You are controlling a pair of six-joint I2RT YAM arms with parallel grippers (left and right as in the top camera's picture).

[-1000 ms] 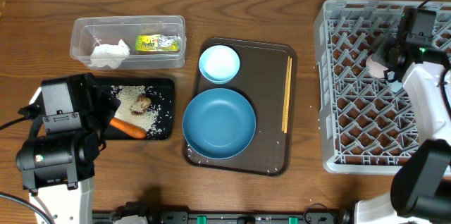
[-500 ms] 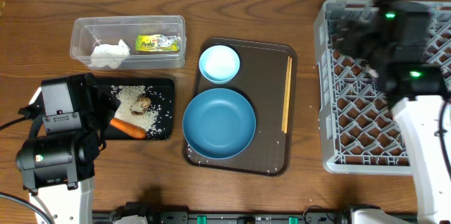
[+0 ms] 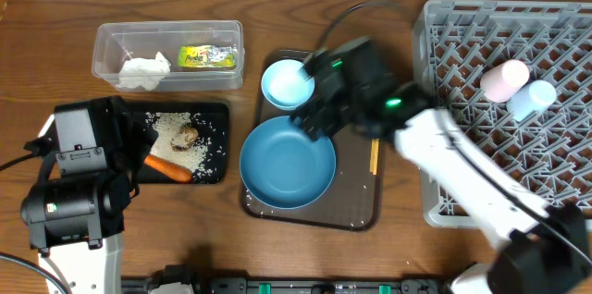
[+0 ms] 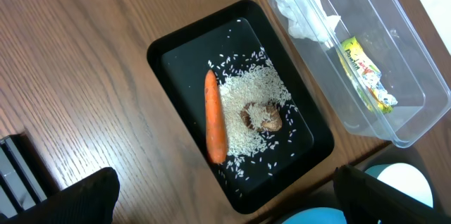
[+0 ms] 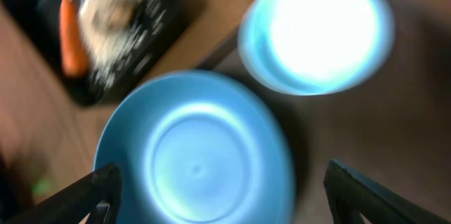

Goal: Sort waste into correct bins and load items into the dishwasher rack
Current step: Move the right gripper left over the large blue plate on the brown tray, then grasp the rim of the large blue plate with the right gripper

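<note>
On the dark-brown serving tray, mid-worktop: one large round blue plate, lying flat, with the pale-blue bowl just beside its far edge. Right tool hangs above the plate, fingers spread wide, holding nothing. Left tool likewise spread and empty, over the black tray. Plate judged rigid, smooth, probably slick and breakable; no handle, so take it at the raised rim, one finger under the lip

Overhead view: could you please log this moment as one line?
pink cup, blue cup in rack | plate, bowl, chopsticks on brown tray | right gripper open over plate | left gripper open
</note>
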